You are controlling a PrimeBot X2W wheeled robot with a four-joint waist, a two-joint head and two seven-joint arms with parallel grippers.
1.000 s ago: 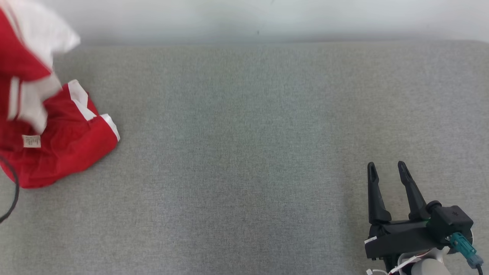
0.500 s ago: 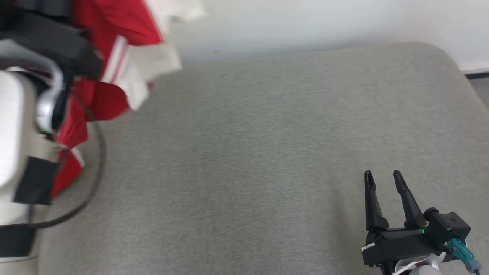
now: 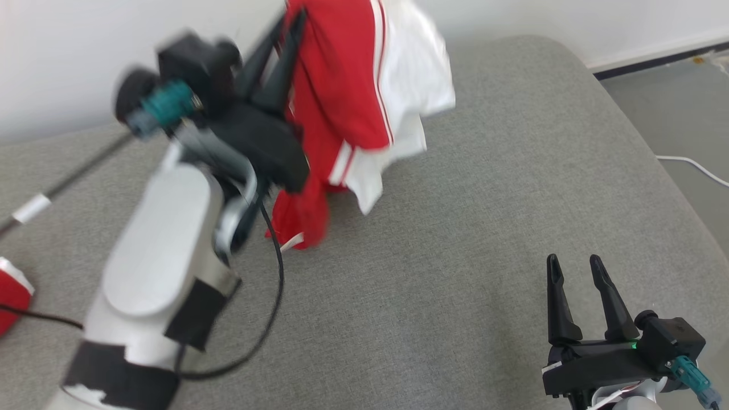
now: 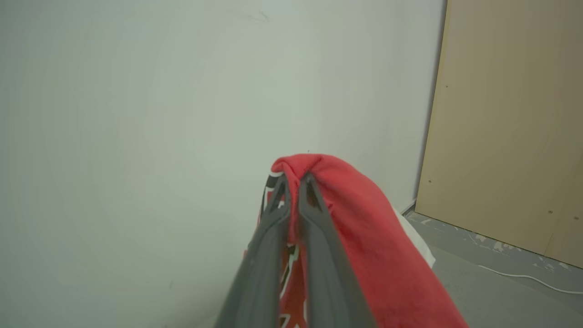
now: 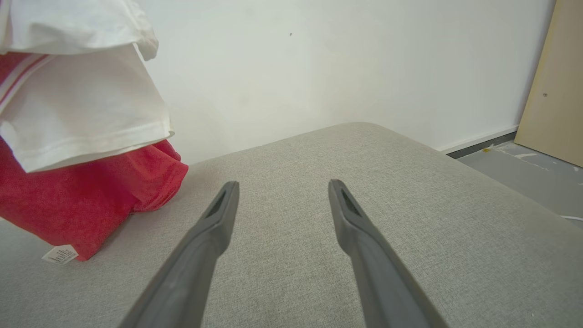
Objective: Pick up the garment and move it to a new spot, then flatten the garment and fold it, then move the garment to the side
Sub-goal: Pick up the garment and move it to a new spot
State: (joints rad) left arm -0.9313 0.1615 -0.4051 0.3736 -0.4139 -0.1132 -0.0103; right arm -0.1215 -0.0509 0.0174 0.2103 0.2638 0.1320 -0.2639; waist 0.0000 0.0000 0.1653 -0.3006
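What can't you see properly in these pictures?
- Head view: the garment is blurred; the top edge cuts off its top.
- Left wrist view: the left gripper hides the pinched fold.
- Right wrist view: the label is too small to read.
- Head view: the left edge cuts off a red thing.
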